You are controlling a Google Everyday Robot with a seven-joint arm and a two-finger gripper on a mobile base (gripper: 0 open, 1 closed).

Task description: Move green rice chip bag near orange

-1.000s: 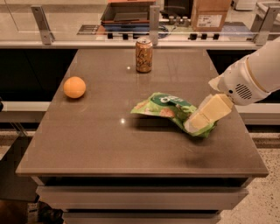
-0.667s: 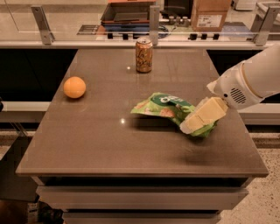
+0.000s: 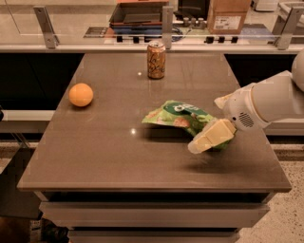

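Over the brown table (image 3: 95,156), the cream two-finger gripper (image 3: 199,144) is open at the right end of the crumpled light-green foil chip bag (image 3: 178,116). The small round orange fruit (image 3: 80,94) lies well apart, leftward roughly along the bag's long axis

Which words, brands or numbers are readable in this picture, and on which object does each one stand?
Nothing reads clearly.
green rice chip bag: white lettering on its dark band, too blurred.
drink can: pattern only, unreadable.
cardboard box: white label, too small.
The gripper, at the bag's right end, bears no text.
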